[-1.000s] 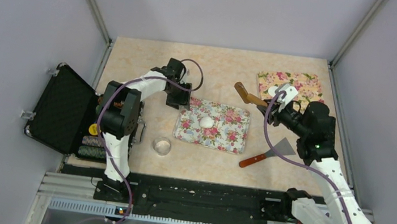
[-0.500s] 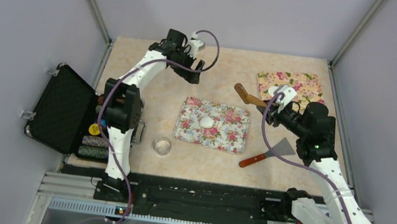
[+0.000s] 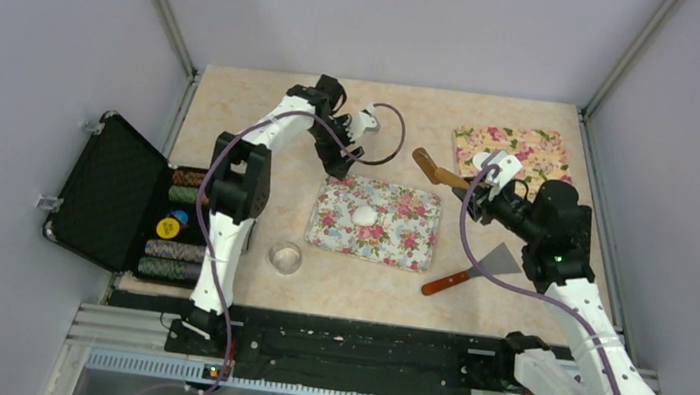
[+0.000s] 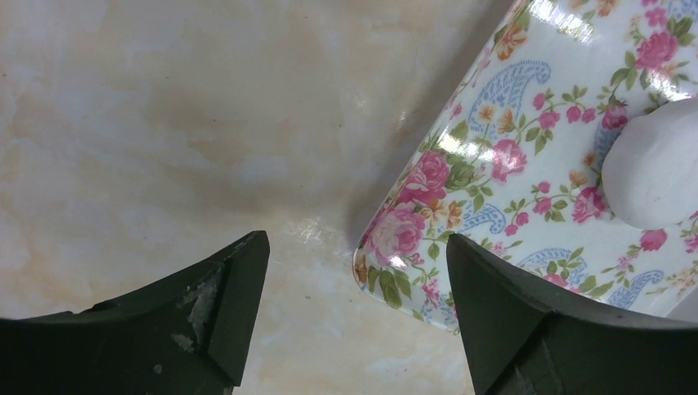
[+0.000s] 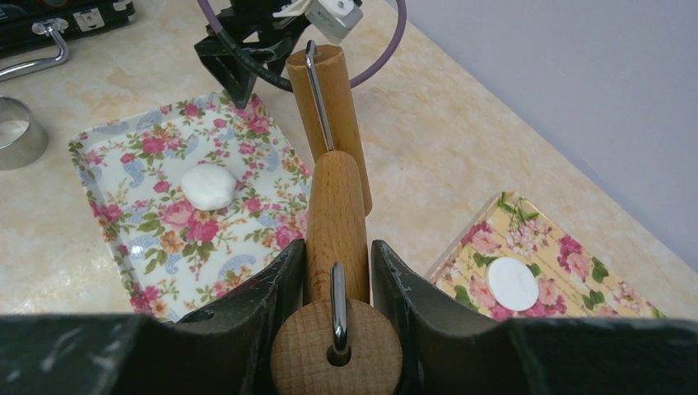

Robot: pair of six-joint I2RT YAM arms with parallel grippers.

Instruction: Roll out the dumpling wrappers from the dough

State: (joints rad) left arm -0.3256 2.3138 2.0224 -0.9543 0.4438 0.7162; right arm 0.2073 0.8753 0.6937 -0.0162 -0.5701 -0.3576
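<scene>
While dough (image 3: 364, 215) sits on white tray (image 3: 407, 233), wrapper (image 5: 512, 284) lies on yellow tray (image 5: 576, 262).

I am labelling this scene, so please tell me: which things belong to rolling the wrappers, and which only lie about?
For the job: dough on the middle floral mat, rolling pin in the right pincer, wrapper on the far mat.
Lying about: spatula, small clear bowl, case of chips.

No words or numbers could be read anywhere. The chips (image 3: 168, 249) in the black case (image 3: 110, 190), well apart from the left pincer (image 4: 358, 247), were too small to read.
</scene>
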